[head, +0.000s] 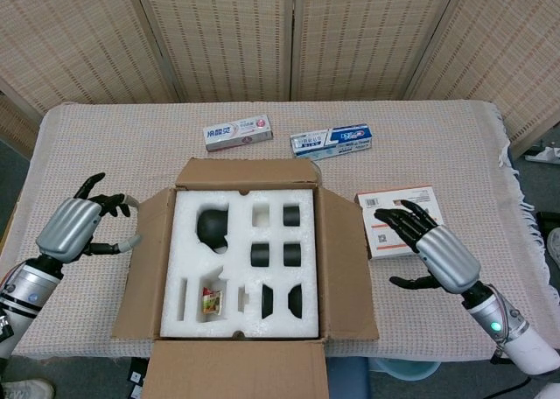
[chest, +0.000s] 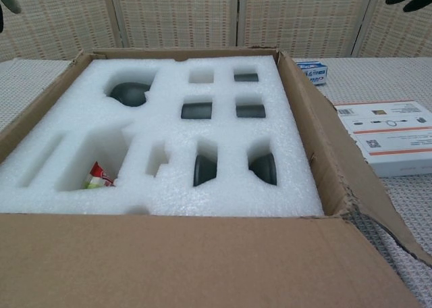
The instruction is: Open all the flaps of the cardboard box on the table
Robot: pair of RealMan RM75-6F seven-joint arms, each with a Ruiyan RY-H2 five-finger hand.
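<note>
Over on the left, the left hand point(head: 77, 227) is hovering just beside the cardboard box's point(head: 245, 259) left flap point(head: 144, 259), fingers spread and curled a little, gripping nothing. That flap is lying folded outward, its long edge running front to back, and this hand is plainly the nearer one to it. In the middle of the table point(head: 490, 145) the box is sitting with its white foam insert point(head: 241, 268) showing and the near flap point(chest: 202, 261) hanging down toward the robot. The far flap point(head: 248, 171) is looking only partly laid back, though that is hard to judge. On the right, the right hand point(head: 433, 250) is floating spread wide and empty over the orange-and-white packet point(head: 404, 220), well clear of the right flap point(head: 346, 268).
</note>
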